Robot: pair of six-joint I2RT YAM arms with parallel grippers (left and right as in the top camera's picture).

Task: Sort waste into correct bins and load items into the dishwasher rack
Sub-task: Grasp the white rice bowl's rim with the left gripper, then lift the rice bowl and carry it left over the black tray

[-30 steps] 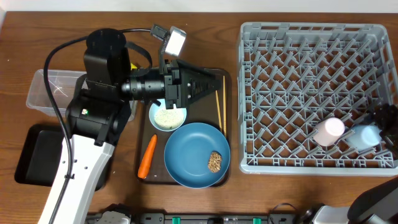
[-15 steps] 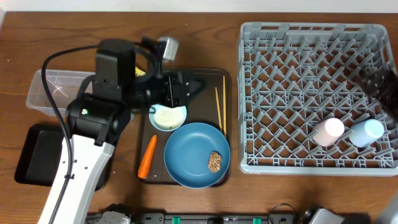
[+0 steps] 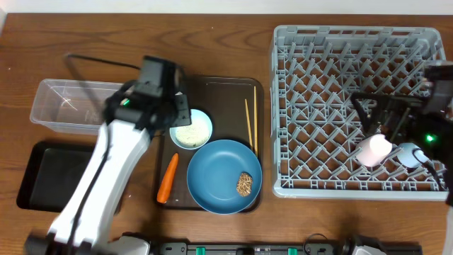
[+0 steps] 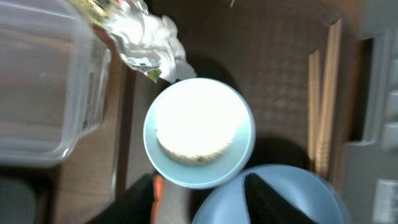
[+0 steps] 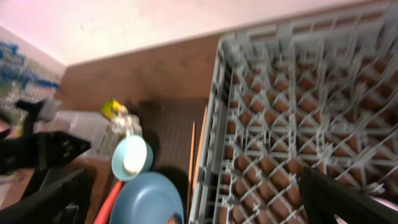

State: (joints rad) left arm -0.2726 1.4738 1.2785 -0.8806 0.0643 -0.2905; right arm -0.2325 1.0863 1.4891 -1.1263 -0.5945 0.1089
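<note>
The dark-brown serving tray [image 3: 219, 92] holds a small white bowl [image 3: 192, 130] of rice, a blue plate [image 3: 219, 170] with a brown lump [image 3: 245, 184], a carrot [image 3: 168, 177] and chopsticks [image 3: 250, 124]. My left gripper [image 3: 178, 112] points down beside the bowl [image 4: 199, 132], open and empty [image 4: 202, 202]. The wrapper and tissue [image 4: 149, 40] lie just beyond the bowl, hidden by the arm in the overhead view. My right gripper [image 3: 382, 117] hovers open over the dishwasher rack [image 3: 318, 64], high above the pink cup [image 3: 374, 150] and light-blue cup [image 3: 412, 154]. In its wrist view its jaws [image 5: 193, 205] hold nothing.
The clear tub [image 3: 64, 106] stands left of the serving tray, with the black tray [image 3: 35, 177] in front of it. My left arm crosses over the black tray's right part and the tub's right end. The rack [image 5: 311, 124] fills the table's right side.
My left wrist has swung from pointing right over the tray to pointing down beside the bowl. My right gripper has come in from the right edge over the rack above the cups.
</note>
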